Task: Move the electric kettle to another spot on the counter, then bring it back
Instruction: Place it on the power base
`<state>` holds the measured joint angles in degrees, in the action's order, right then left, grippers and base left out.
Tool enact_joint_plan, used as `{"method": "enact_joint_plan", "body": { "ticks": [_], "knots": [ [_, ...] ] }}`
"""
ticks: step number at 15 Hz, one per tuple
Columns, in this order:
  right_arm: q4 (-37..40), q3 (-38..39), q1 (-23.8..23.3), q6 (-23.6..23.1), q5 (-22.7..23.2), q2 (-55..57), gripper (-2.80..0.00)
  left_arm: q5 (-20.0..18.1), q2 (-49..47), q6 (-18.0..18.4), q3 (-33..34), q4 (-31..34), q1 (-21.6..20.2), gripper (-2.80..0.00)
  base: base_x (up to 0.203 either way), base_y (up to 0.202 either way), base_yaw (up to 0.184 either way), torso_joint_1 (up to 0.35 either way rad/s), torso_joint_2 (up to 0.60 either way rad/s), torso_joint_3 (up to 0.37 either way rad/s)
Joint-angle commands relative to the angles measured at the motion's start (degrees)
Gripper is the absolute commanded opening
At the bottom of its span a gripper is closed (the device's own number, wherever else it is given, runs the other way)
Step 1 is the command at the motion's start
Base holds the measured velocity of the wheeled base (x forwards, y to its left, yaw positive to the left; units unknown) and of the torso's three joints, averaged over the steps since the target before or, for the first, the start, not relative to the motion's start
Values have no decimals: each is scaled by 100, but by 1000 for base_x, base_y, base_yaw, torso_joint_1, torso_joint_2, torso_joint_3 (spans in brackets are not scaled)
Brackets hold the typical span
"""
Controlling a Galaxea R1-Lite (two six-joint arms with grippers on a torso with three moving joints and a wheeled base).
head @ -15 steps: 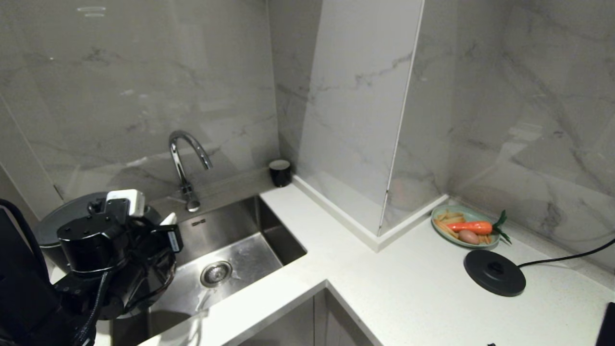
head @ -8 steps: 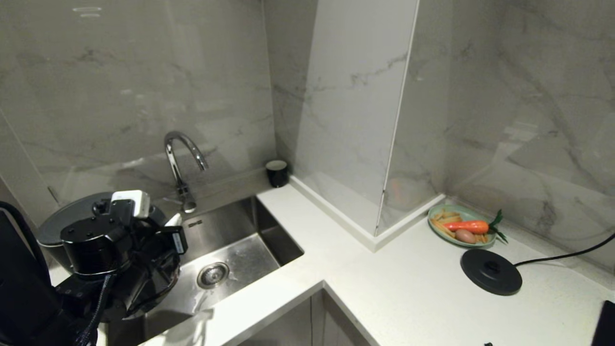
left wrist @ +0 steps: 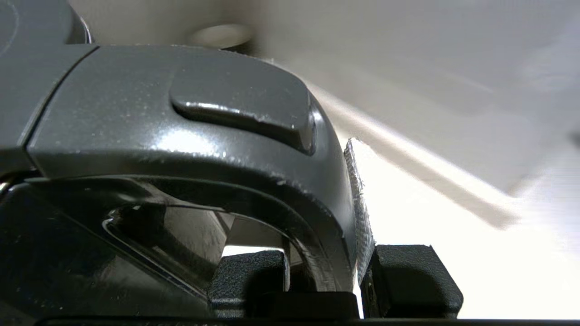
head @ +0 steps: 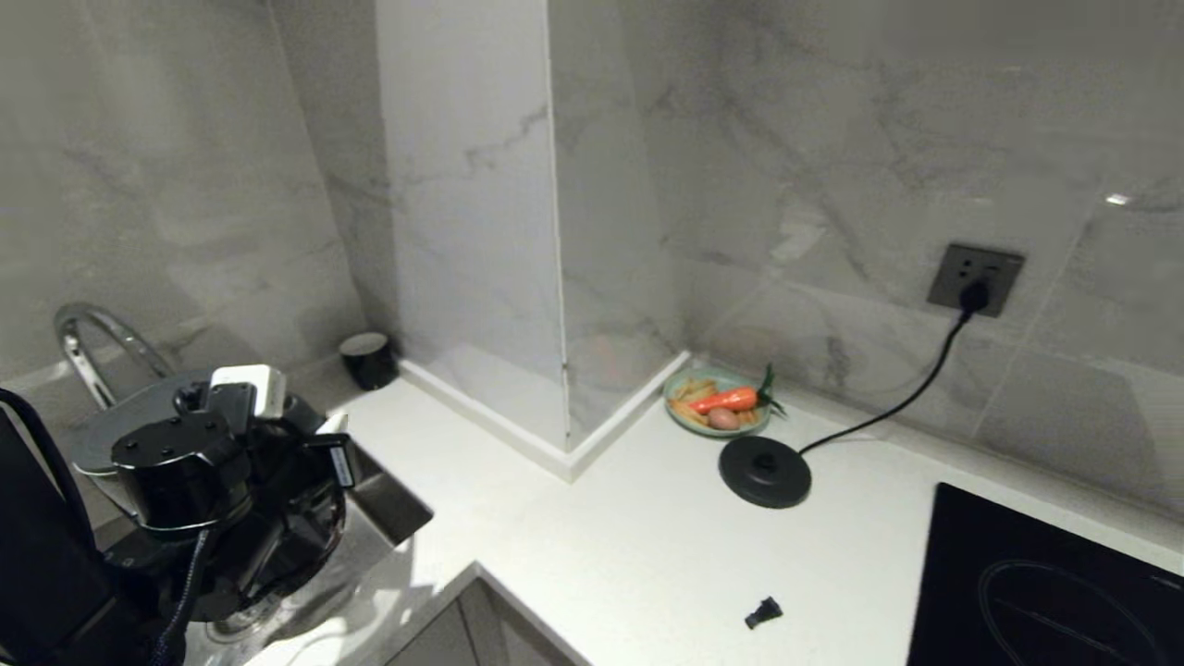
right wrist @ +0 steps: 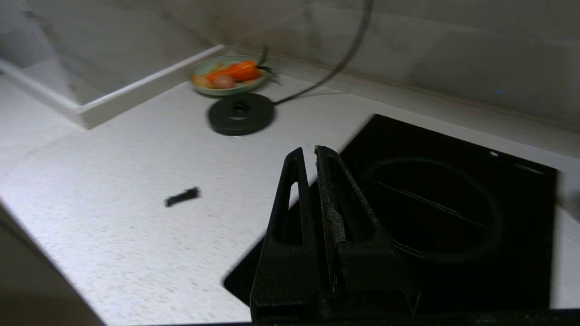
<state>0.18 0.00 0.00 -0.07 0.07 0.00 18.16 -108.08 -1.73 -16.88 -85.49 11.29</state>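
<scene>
The left hand point(left wrist: 324, 276) is clamped on the loop handle of the electric kettle point(left wrist: 172, 136): in the left wrist view its two pads sit one on each side of the handle's outer curve, pinching it. In the head view the same hand and kettle point(head: 120, 425) occupy the lower left of the frame, with the kettle's flat lid showing behind the wrist and its body standing roughly upright. It appears carried clear of the surface point(head: 647, 555), above the sink edge point(head: 388, 509), though the underside is hidden by the arm.

The right hand point(right wrist: 312, 163) is idle, its fingers pressed together, hanging over the near corner of the black hob point(right wrist: 453, 217) in the right wrist view; it does not appear in the head view.

Relation governing the next move: the corded base disc point(head: 765, 472) lies right of centre in the head view, well apart from the kettle and across the corner of the surface, just beside the plate of vegetables point(head: 717, 402). Judged from this layout, the kettle is on its return leg and must travel rightward across the frame with its long axis kept vertical to seat on the disc. The left arm alone holds the load. A small black part point(head: 764, 611) lies loose on the surface near the front edge, short of that path.
</scene>
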Motion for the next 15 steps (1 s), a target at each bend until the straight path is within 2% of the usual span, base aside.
{"method": "enact_joint_plan", "body": {
  "ticks": [1,5,10,15],
  "knots": [
    [-1,0,0,-1,1,9,-280,12,53,-3,18,-46,-4,-280,2,9,-173,0,10,2],
    [-1,0,0,-1,3,9,-280,-14,114,-30,289,-80,29,-280,1,7,-174,2,8,7],
    [-1,0,0,-10,10,9,-280,-23,392,-284,1202,-217,202,-280,3,9,-176,-1,5,4],
    [-1,0,0,-1,1,9,-280,-32,490,-293,1162,-217,216,-280,2,9,-174,-2,7,4]
  ]
}}
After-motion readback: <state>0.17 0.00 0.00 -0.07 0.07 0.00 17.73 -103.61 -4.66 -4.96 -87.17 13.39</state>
